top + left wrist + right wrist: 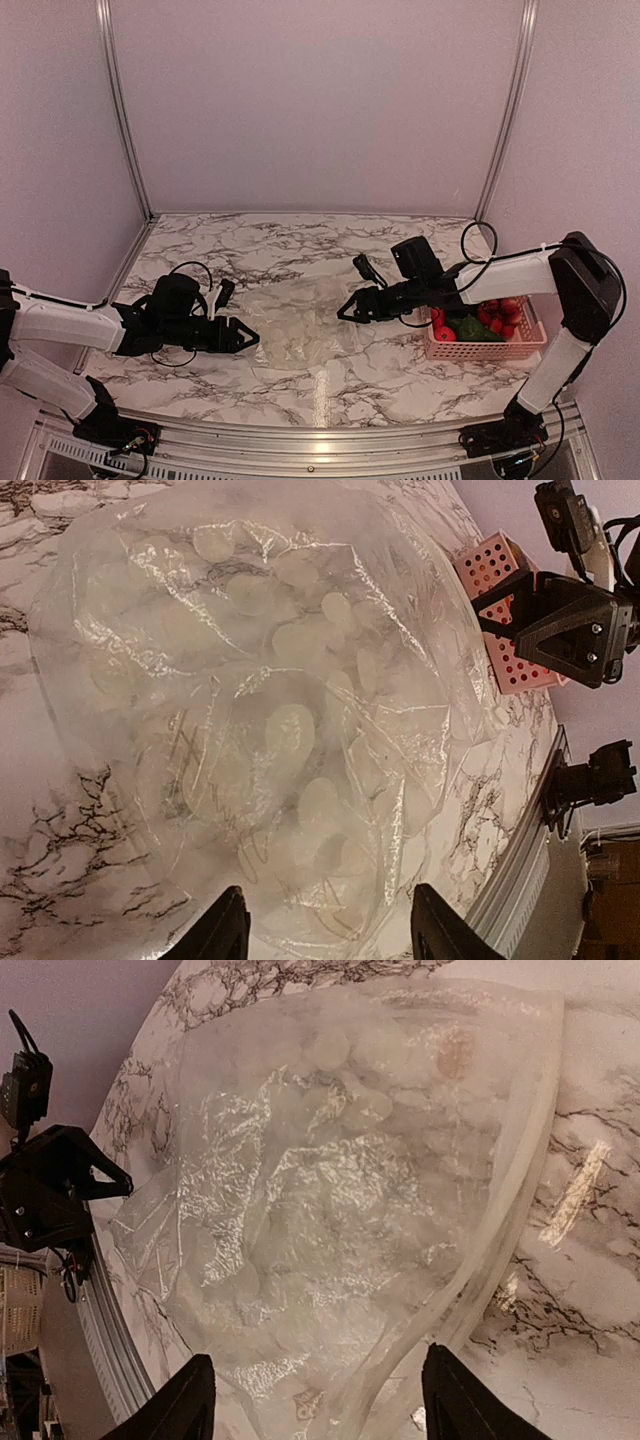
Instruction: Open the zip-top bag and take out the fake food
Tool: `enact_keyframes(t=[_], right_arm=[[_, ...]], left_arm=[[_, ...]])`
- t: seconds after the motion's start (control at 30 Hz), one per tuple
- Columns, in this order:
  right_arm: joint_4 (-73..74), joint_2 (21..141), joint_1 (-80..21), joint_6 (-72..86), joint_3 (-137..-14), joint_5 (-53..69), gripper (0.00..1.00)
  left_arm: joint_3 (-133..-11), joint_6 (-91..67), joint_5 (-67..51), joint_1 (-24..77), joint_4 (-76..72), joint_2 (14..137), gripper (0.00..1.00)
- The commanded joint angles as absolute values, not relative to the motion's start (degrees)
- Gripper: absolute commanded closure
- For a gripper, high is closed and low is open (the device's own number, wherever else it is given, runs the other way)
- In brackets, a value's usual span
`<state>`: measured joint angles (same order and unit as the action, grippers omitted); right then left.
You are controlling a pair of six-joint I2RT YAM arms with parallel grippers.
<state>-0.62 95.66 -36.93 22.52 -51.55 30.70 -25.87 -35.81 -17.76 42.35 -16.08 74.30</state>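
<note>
Between the two grippers: zip-top bag [300,325], clear, crinkled, flat on the marble table [300,240]; at the bag's left edge, left gripper [252,338], jaws parted, holding nothing; at its right edge, right gripper [345,313], likewise released; well right of the bag, pink basket [485,351] holding the fake food [478,322].

Your clear, crinkly plastic zip-top bag [300,325] lies flat and wrinkled mid-table. At its 3 o'clock, the red and green plastic fake food [480,320] sits heaped in the pink slotted basket [490,350].
</note>
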Motion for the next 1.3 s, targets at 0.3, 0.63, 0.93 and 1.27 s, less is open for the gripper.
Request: enact_keyframes(t=[0.3, 0.63, 0.93, 1.27], right_arm=[[-7.71, 97.29, -39.43, 27.95, -46.88, 33.01, 0.48], [-8.9, 100.67, -39.44, 27.85, -44.48, 31.65, 0.92], [-5.12, 99.27, -38.59, 25.43, -42.02, 25.96, 1.0], [-6.91, 102.02, -38.18, 24.23, -47.51, 25.36, 0.9]], left_arm=[[-27.31, -41.26, -13.54, 48.63, -16.85, 79.16, 0.42], [-25.07, -42.57, -13.44, 48.56, -20.59, 83.19, 0.94], [-18.38, -43.49, -9.65, 46.52, -19.64, 81.7, 1.0], [-26.74, -38.57, -8.98, 40.78, -17.7, 86.47, 1.0]])
